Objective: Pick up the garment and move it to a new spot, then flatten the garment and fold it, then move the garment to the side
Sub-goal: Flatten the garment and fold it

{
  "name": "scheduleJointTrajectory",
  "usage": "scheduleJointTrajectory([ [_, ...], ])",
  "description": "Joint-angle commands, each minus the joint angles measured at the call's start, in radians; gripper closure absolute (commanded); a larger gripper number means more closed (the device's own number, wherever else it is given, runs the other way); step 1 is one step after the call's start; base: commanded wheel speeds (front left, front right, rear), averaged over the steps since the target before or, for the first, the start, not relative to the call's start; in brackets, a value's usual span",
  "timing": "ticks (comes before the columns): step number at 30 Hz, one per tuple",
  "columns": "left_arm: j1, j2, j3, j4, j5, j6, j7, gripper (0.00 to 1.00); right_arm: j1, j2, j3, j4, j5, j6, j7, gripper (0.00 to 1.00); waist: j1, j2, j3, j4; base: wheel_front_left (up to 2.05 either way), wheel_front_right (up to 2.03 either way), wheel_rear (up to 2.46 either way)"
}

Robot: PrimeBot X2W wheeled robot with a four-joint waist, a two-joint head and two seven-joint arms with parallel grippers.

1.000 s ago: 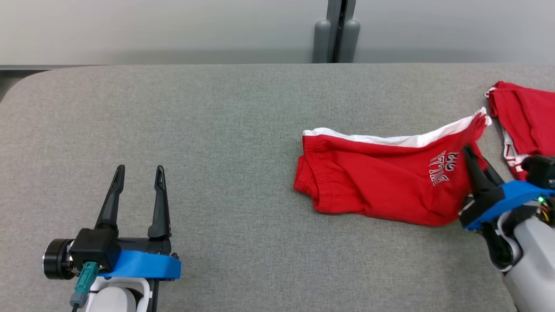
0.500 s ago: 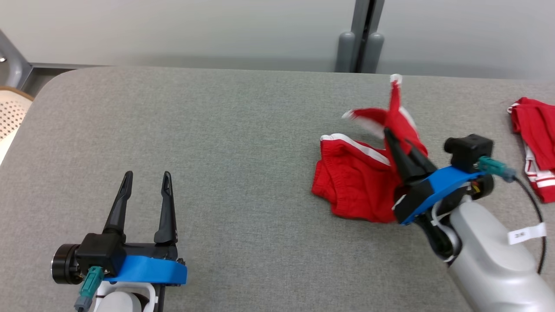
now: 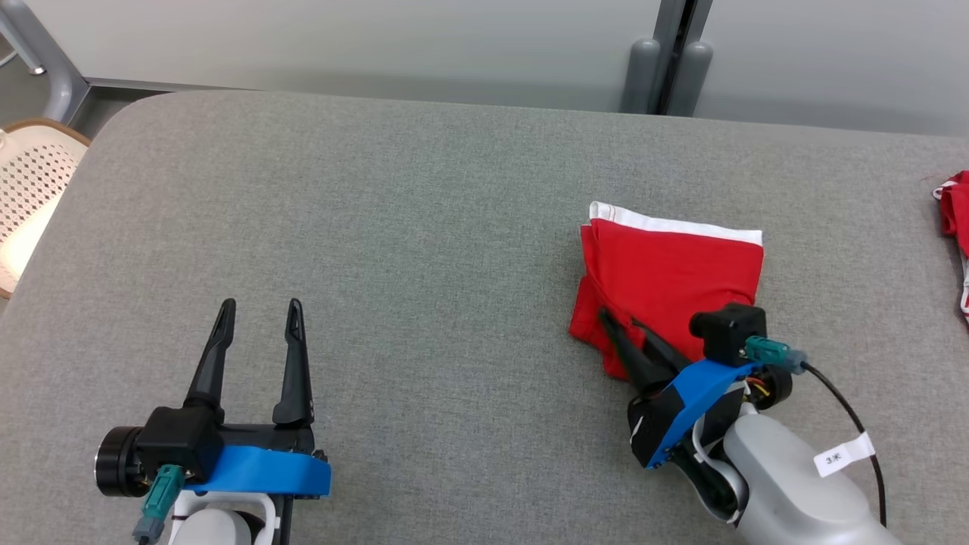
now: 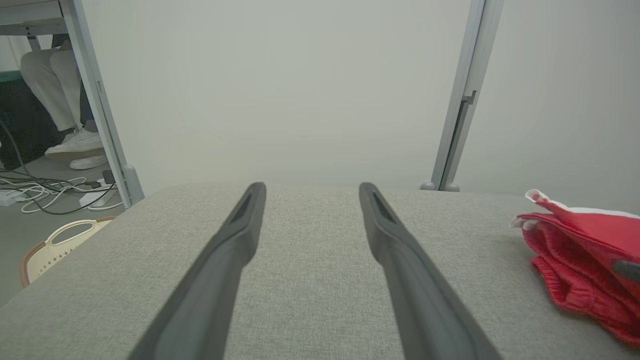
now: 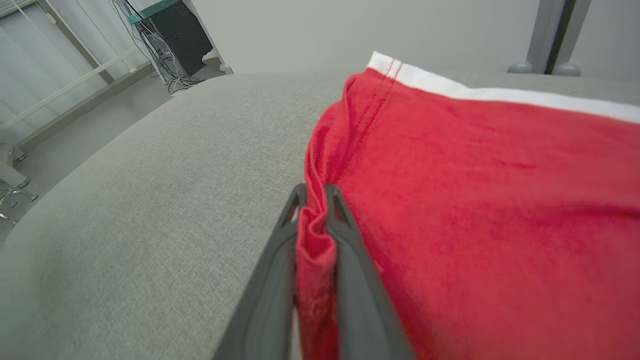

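Table (image 3: 378,227): grey fabric-covered surface with a rounded far-left corner; a pale wall stands behind it.
Garment (image 3: 670,280): red, with a white band along its far edge. It lies on the table right of centre, folded over into a compact, roughly rectangular shape. Its near-left edge is bunched and uneven.
Garment, left wrist view (image 4: 585,260): a red heap at the right side, resting on the table, layers stacked, white trim at the top.
Right gripper (image 3: 619,318): at the garment's near-left corner, fingers pointing up and to the left across the red cloth.
Right gripper, state (image 5: 315,190): the two fingers stand close together and are clamped on a narrow pinch of red fabric, which fills the gap between them.
Left gripper (image 3: 261,304): at the lower left, over bare table, well apart from the garment.
Left gripper, state (image 4: 311,187): fingers spread apart with only the table surface between them; holding nothing.
Second red item (image 3: 955,212): red cloth with white trim at the right edge of the table, cut off by the frame, apart from the garment.
Basket (image 3: 30,174): cream, perforated, beside the table's left end, below its level.
Post (image 3: 666,76): grey upright against the wall behind the table.
Person (image 4: 75,145): pale trouser legs and white shoes beyond a table leg, at the far left of the left wrist view.
Cables (image 4: 45,192): loose on the floor near those shoes.
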Motion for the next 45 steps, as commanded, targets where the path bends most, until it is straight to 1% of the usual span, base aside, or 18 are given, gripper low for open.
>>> scheduleJointTrajectory([
  [1,-0.003,0.0,0.003,-0.003,-0.003,0.003,-0.003,0.0,0.014,0.002,0.011,-0.006,0.01,0.0,-0.007,0.0,0.0,0.0,0.003,-0.003,0.0,0.0,0.0],
  [6,-0.012,0.0,-0.001,0.001,-0.005,0.006,-0.003,0.0,0.03,-0.03,0.062,-0.043,0.019,0.0,-0.034,0.0,0.0,0.0,0.001,-0.017,0.0,0.0,0.0],
  [10,-0.008,0.0,0.0,0.003,0.002,0.006,-0.003,0.0,0.059,-0.059,0.046,-0.091,0.029,0.0,-0.051,0.0,0.0,0.0,-0.015,-0.038,0.0,0.0,0.0],
  [13,0.004,0.0,0.003,0.003,0.007,0.005,-0.003,0.0,0.088,-0.075,-0.017,-0.143,0.028,0.0,-0.056,0.0,0.0,0.0,-0.029,-0.058,0.0,0.0,0.0],
  [16,0.013,0.0,0.01,0.0,0.015,0.003,-0.003,0.0,0.138,-0.085,-0.146,-0.228,-0.03,0.0,-0.056,0.0,0.0,0.0,-0.044,-0.084,0.0,0.0,0.0],
  [21,0.029,0.001,0.016,-0.004,0.036,-0.004,-0.003,0.0,0.248,-0.048,-0.345,-0.363,-0.138,0.0,-0.056,0.0,0.0,0.0,-0.073,-0.136,0.0,0.0,0.0],
  [24,0.034,0.001,0.023,-0.003,0.046,-0.007,-0.003,0.0,0.312,-0.025,-0.424,-0.419,-0.203,0.0,-0.056,0.0,0.0,0.0,-0.088,-0.168,0.0,0.0,0.0],
  [28,0.044,0.006,0.035,-0.003,0.055,-0.011,-0.003,0.0,0.374,0.014,-0.51,-0.47,-0.254,0.0,-0.056,0.0,0.0,0.0,-0.102,-0.207,0.0,0.0,0.0],
  [31,0.052,0.01,0.044,0.003,0.06,-0.013,-0.003,0.0,0.413,0.035,-0.548,-0.5,-0.288,0.0,-0.056,0.0,0.0,0.0,-0.11,-0.226,0.0,0.0,0.0],
  [35,0.061,0.013,0.052,0.01,0.069,-0.014,-0.003,0.0,0.46,0.057,-0.58,-0.544,-0.357,0.0,-0.056,0.0,0.0,0.0,-0.121,-0.235,0.0,0.0,0.0],
  [39,0.072,0.013,0.058,0.019,0.071,-0.009,-0.003,0.0,0.519,0.095,-0.615,-0.586,-0.382,0.0,-0.056,0.0,0.0,0.0,-0.141,-0.222,0.0,0.0,0.0],
  [45,0.09,0.017,0.064,0.035,0.076,-0.006,-0.003,0.0,0.577,0.125,-0.621,-0.616,-0.412,0.0,-0.056,0.0,0.0,0.0,-0.166,-0.198,0.0,0.0,0.0],
])
